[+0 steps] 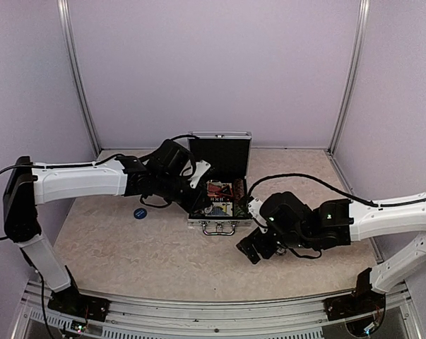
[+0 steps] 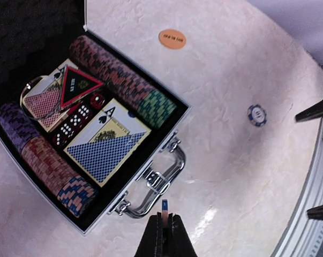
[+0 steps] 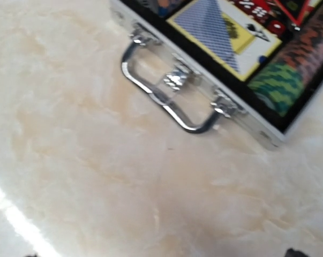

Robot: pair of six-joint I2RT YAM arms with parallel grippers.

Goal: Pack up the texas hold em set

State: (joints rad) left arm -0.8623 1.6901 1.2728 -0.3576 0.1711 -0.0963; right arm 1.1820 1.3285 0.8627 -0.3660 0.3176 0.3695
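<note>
The silver case (image 1: 230,221) lies open at the table's middle, lid up at the back. In the left wrist view its black tray (image 2: 130,172) holds rows of striped chips (image 2: 118,73), two card decks (image 2: 105,148) and red dice (image 2: 75,123). My left gripper (image 2: 164,213) is shut on a blue-and-pink chip (image 2: 164,205) held edge-on, above the table just in front of the handle (image 2: 160,184). My right gripper (image 1: 249,248) hovers open and empty in front of the case, right of the handle (image 3: 169,101). Only the fingertips show in its wrist view.
A blue striped chip (image 1: 139,212) lies loose on the table left of the case and another shows in the left wrist view (image 2: 256,114). An orange round disc (image 2: 172,38) lies on the table beside the case. The table's metal front rail (image 2: 311,182) is near.
</note>
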